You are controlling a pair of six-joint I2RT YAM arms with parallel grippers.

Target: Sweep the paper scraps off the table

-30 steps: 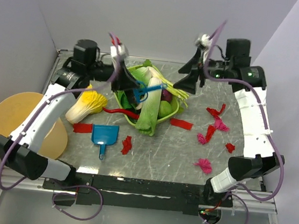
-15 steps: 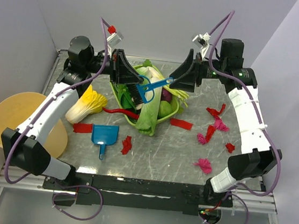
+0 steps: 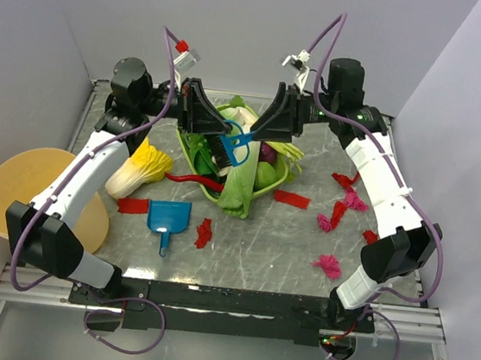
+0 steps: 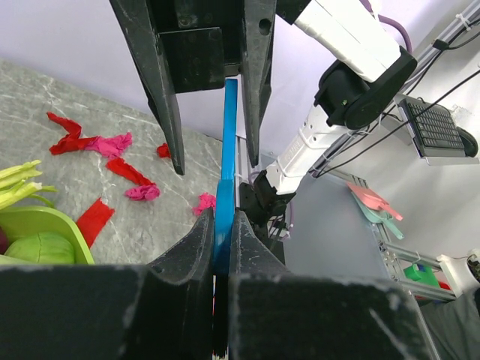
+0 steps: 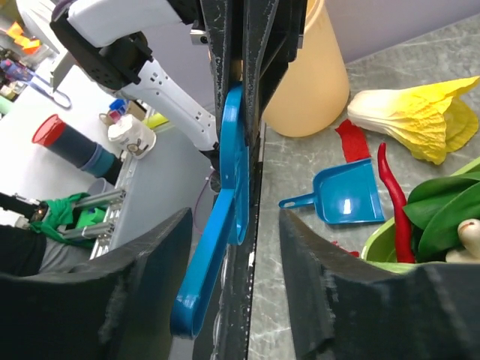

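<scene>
The left arm (image 3: 80, 175) and right arm (image 3: 388, 184) wear white shells, black joints, black fingers (image 3: 198, 110) and thin purple cables (image 3: 166, 50).

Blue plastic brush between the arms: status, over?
Left pincer shut on blue plastic brush. Right pincer open, straddling its handle. Red and pink paper scraps unswept on grey marbled table.

I work in a robotics lab, not a kitchen. My worktop (image 3: 300, 265) is a marble-patterned sheet boxed in by plain white walls (image 3: 241, 24) on a metal frame (image 3: 36, 291), and purple cables (image 4: 391, 24) trail off the arms. Past my left gripper (image 4: 222, 225), off the worktop's edge, a keyboard (image 4: 439, 131) sits on a desk. Beyond my right gripper (image 5: 234, 225), a bench holds a red-capped bottle (image 5: 71, 142) and a white cup (image 5: 131, 135).
</scene>
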